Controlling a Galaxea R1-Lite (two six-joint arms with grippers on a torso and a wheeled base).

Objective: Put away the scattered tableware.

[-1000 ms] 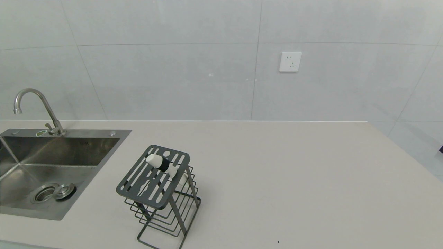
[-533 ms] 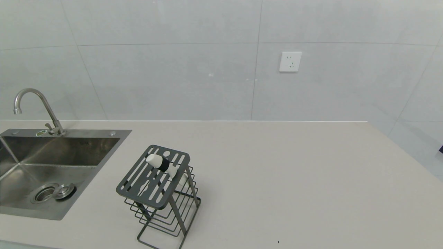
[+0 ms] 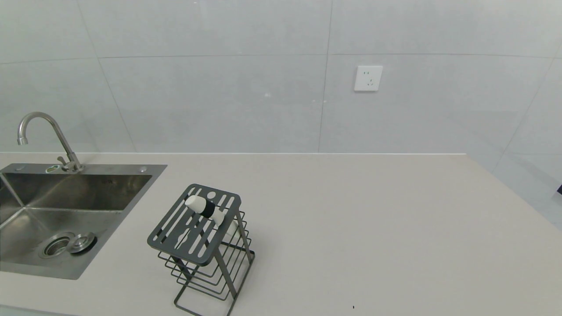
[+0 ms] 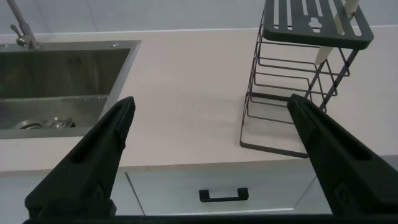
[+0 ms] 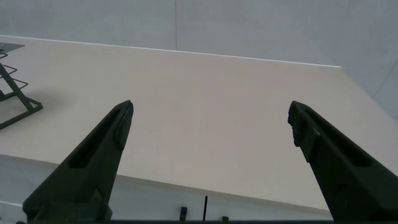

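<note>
Grey tiled wall [image 3: 219, 101] w/ a white socket [image 3: 368, 78] backs a beige counter [image 3: 351, 219]. A steel sink [image 3: 145, 167] and its tap [image 3: 44, 127] sit at the counter's left end.

A dark wire rack [image 3: 175, 235] stands on the counter just right of the sink, near the front edge. A white-handled utensil [image 3: 199, 205] w/ a black band sits in a slot of the rack's top plate. Its long axis is tilted: handle end up and toward the robot's left/back, lower part slanting down to the right through the plate.

Head view gives the whole handle, but the part under the plate is mostly lost behind bars. Left wrist view shows the rack [image 4: 311, 25] from the front and a pale length of the utensil [image 4: 324, 46] below the plate. The handle top is cut off at the frame edge, and what kind of utensil it is can't be told. That view also shows a drawer pull [image 4: 222, 196] under the counter lip.

Left gripper [image 4: 211, 102]: fingers spread wide, nothing between, off the counter's front w/ sink and rack ahead. Right gripper [image 5: 211, 107]: also spread and holding nothing, facing bare counter; one rack foot [image 5: 15, 99] is cut off at the picture's edge.
</note>
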